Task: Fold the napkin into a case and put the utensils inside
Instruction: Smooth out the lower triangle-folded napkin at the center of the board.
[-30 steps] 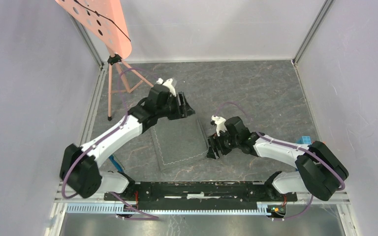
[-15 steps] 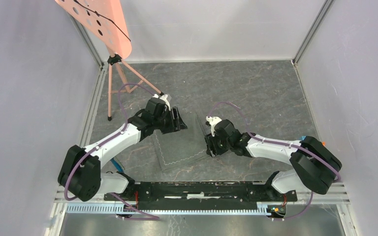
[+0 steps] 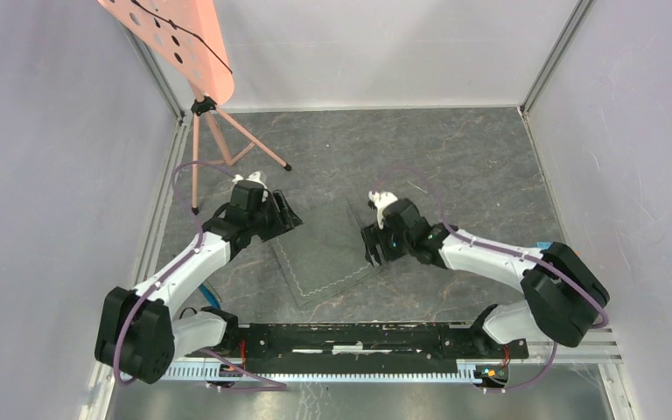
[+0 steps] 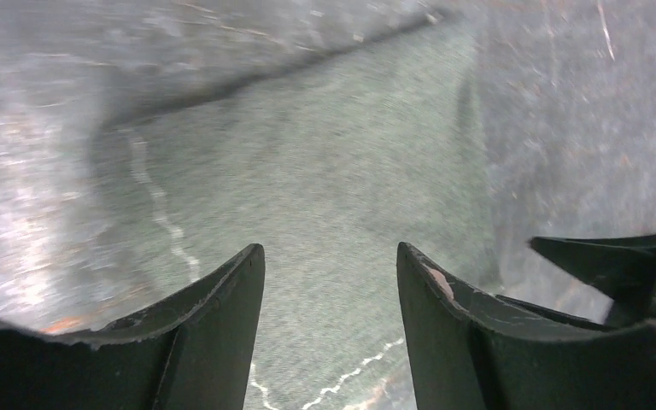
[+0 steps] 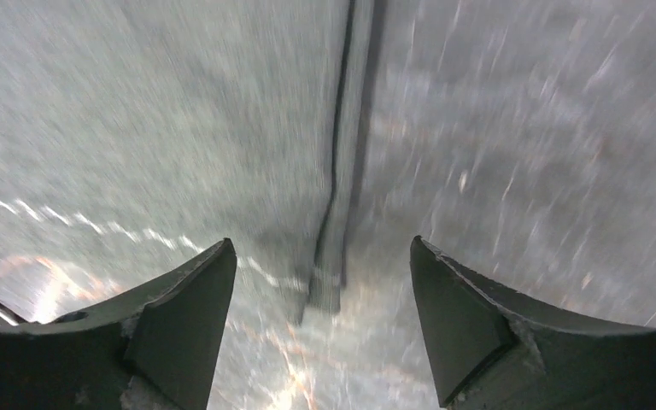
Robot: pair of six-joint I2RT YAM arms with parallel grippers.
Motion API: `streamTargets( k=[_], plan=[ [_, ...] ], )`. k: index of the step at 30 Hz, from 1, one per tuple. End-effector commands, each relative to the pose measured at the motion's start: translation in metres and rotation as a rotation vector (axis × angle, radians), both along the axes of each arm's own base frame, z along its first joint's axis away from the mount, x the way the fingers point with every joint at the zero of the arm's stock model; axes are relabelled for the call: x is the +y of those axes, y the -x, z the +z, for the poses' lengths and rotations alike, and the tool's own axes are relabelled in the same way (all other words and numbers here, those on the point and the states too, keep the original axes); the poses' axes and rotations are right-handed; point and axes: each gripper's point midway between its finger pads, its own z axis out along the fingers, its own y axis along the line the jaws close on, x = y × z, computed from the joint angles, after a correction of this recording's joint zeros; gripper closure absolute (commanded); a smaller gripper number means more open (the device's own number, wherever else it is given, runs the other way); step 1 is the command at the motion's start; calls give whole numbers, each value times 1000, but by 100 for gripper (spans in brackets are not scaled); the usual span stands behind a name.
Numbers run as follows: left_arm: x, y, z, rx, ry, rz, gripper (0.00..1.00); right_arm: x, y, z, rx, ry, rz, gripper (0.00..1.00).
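Left gripper (image 4: 329, 256): jaws parted, nothing between them. Dark grey square cloth napkin with pale stitched hem (image 3: 325, 258) lying flat on grey slate floor (image 3: 472, 166), ahead of and beneath these jaws. Right gripper (image 5: 320, 248): jaws likewise spread, empty — hemmed edge of cloth running straight up the gap, cloth body to one side, bare floor to the other. Judged soft, light, limp — likely to sag and creep on slate. Best taken at hem corners, pinched low, both sides together.

no writing, label, brand, number or sign is legible in any of the views.
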Motion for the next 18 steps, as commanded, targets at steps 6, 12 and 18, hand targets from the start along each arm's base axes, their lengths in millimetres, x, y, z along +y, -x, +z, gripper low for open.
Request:
streamTargets(
  k=[6,12,18],
  plan=[
    [67,-8,-8,-6,-18,274,35,66,-119,62,-132,-352,72,16],
    [78,-13,-22,31,-22,314,39,93,-161,48,-97,-432,108,20],
    [80,-17,-35,30,3,346,45,92,-177,26,-81,-419,93,25]
  ],
)
